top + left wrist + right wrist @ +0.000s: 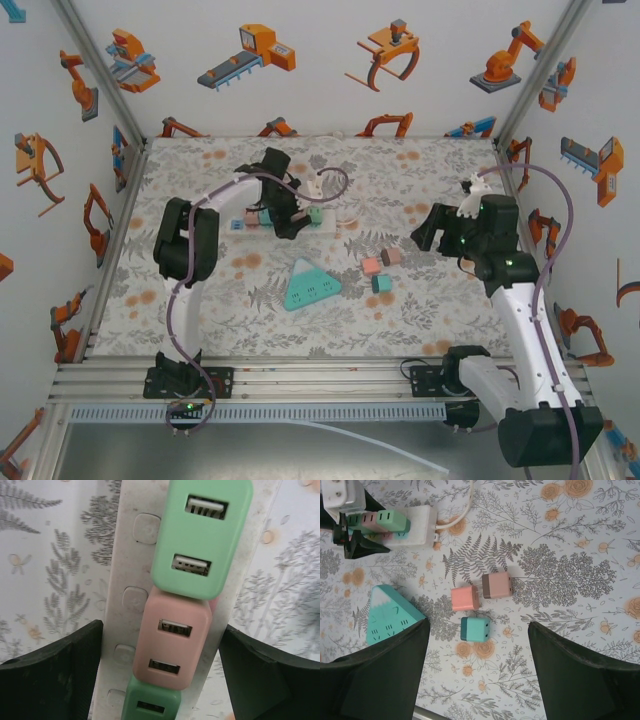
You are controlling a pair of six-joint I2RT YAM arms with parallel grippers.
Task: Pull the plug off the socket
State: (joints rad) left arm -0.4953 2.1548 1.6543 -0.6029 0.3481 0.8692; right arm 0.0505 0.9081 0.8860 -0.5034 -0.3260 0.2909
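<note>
Left wrist view: brackets the rounded pink plastic plug, mid-row on the white plastic socket strip, with the left gripper closed on the strip's sides. Next step: calls for setting the strip down, then opening to let go of it. Holds the right gripper open, empty.

Top view. Table covering: pale cloth, grey fern print, orange blossoms scattered across it. The same print runs through both wrist views.
Back wall, 12 o'clock: white panel with orange and blue-grey drawings of robot arms and grippers.
Left wall at 9 o'clock and right wall at 3 o'clock carry the same pattern.
Aluminium posts rise in the corners at 11 o'clock and 1 o'clock.
Slotted aluminium rails at 6 o'clock, with a white perforated strip just beyond them.
Light is even, shadows soft.
</note>
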